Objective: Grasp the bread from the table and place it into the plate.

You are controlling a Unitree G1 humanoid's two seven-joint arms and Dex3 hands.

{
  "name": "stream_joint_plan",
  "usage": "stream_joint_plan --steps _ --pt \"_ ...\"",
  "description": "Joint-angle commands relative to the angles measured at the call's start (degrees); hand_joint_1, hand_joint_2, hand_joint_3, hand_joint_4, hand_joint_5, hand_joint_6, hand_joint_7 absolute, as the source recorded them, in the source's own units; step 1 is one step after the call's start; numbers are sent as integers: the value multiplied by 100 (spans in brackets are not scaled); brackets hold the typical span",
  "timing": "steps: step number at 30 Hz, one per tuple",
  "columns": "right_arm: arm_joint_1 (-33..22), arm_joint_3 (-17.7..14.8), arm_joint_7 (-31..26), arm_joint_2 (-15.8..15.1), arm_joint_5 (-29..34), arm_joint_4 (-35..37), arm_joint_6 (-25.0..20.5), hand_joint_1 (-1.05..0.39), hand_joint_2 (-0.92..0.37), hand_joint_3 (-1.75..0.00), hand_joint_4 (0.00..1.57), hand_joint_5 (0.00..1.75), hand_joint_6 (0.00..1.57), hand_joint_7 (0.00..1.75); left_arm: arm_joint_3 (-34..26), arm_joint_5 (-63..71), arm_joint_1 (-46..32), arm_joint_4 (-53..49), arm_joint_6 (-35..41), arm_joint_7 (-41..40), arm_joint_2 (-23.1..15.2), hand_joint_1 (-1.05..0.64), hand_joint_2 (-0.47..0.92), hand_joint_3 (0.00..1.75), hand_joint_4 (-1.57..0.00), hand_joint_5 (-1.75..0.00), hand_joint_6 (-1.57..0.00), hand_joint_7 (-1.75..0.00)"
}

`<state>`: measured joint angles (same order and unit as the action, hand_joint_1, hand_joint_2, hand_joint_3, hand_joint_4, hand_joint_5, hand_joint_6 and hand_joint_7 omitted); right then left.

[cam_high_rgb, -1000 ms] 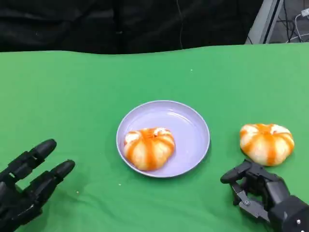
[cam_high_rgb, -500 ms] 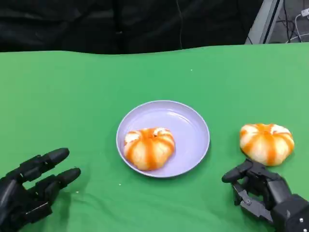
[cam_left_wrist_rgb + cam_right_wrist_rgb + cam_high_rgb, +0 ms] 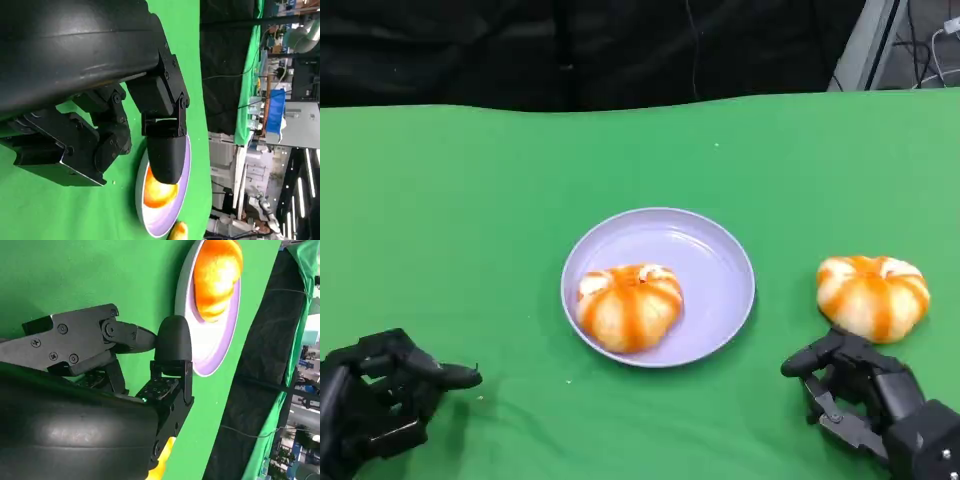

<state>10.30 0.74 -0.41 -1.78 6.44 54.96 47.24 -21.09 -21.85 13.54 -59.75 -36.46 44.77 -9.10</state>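
Observation:
A lavender plate lies mid-table with an orange-striped bread on its near-left part. A second, similar bread sits on the green cloth to the plate's right. My right hand rests just in front of that bread, apart from it, fingers curled in on nothing. At the lower left, well away from the plate, my left hand has its fingers curled in and holds nothing. The left wrist view shows that hand, the plate and its bread. The right wrist view shows the right hand, the plate and its bread.
A green cloth covers the table, whose far edge meets a dark backdrop. Cables and equipment stand beyond the far right corner.
My left hand's fingers, stretched out a second ago, have curled in, and the hand has come down closer to the table. The right hand, the plate and both breads have stayed put.

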Motion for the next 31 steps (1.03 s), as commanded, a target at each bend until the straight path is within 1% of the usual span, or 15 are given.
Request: stream_joint_plan --steps 1,6,10,16,20,27,31 --pt "-47 -55 -10 -113 -30 104 -90 -13 -91 -51 68 173 75 120 -68 -3 36 -30 -108 -68 -95 0 64 101 -118 -132 -116 -107" --pt "-37 -51 -60 -123 3 116 -75 -15 -91 -51 68 173 74 121 -80 31 46 -40 -226 -150 -160 0 64 100 -115 -138 -112 -115" --pt "-29 -64 -6 -109 -49 118 -75 -14 -92 -50 68 174 74 122 -125 -1 70 -2 -217 -212 -182 3 61 107 -113 -141 -110 -118" --pt "-48 -58 -22 -113 -34 90 -85 -13 -92 -50 67 174 74 122 -100 55 19 117 -182 -387 -174 6 61 109 -112 -146 -108 -123" --pt "-60 -70 8 -118 -64 87 -85 -12 -92 -51 67 173 74 120 -78 132 16 52 -361 -442 -191 4 60 110 -111 -146 -106 -124" --pt "-52 -64 1 -131 -49 95 -80 -14 -92 -49 67 174 75 120 -122 82 17 117 -278 -452 -150 5 58 114 -111 -146 -107 -122" --pt "-43 -64 -10 -153 -33 114 -75 -12 -92 -50 68 174 74 120 -127 75 7 164 -315 -461 -108 9 57 120 -110 -150 -105 -128"
